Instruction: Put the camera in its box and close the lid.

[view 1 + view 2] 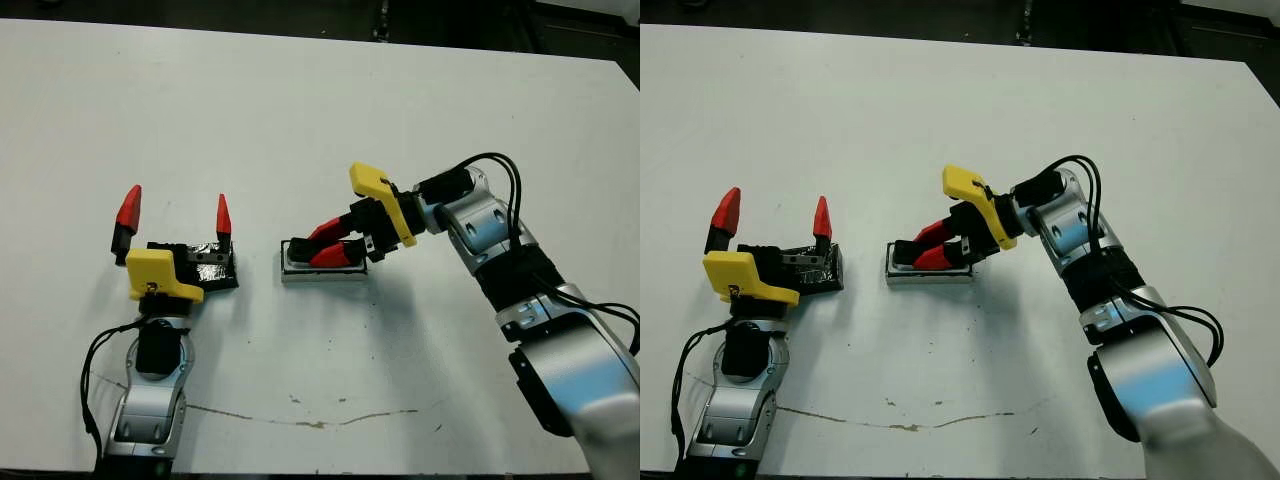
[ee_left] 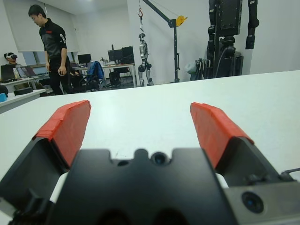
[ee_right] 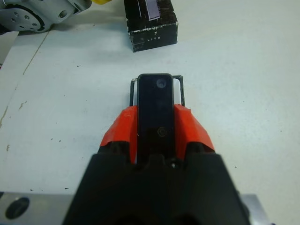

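Our right gripper (image 1: 322,243) reaches in from the right side of the white worktop (image 1: 300,110), its two red fingers (image 3: 190,129) clamped on the camera (image 3: 155,110). In the right wrist view the slim black bar sits squeezed between them, its far end jutting out over the box (image 1: 322,272). The box lies near the middle of the worktop, a shallow tray whose thin dark rim frames the camera's tip. From the head views we cannot tell whether the camera touches the tray floor.

The lid (image 1: 212,268) lies just left of the box, apart from it, black and glossy with a pale patch. Our left gripper (image 1: 175,223) is at the lid's near-left side, its red fingers (image 2: 213,129) spread wide and pointing upward, holding nothing. A person (image 2: 52,47) stands in the room beyond the worktop.
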Robot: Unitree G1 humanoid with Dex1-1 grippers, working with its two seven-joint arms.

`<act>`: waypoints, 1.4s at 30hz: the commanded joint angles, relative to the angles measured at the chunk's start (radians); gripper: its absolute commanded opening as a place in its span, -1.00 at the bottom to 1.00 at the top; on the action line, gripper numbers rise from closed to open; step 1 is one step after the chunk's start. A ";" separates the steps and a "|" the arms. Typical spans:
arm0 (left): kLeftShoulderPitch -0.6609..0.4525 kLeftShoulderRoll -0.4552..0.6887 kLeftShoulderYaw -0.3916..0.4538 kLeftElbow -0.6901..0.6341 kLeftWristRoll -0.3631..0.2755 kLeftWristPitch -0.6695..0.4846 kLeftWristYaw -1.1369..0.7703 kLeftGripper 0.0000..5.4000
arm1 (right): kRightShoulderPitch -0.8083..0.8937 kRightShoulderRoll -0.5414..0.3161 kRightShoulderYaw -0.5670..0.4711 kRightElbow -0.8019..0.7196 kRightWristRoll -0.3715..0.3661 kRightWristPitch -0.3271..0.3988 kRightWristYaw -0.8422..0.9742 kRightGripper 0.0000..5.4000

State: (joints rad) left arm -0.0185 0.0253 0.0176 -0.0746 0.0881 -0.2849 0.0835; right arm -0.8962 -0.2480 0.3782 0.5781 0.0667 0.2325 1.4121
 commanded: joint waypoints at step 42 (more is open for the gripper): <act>0.011 0.000 0.001 0.028 0.007 -0.023 0.005 1.00 | 0.029 -0.114 -0.047 -0.105 -0.008 -0.039 -0.044 0.98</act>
State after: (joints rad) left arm -0.0215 0.0251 0.0179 -0.0672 0.0869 -0.2973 0.0852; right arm -0.8848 -0.3350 0.3487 0.4896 0.0464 0.1858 1.3582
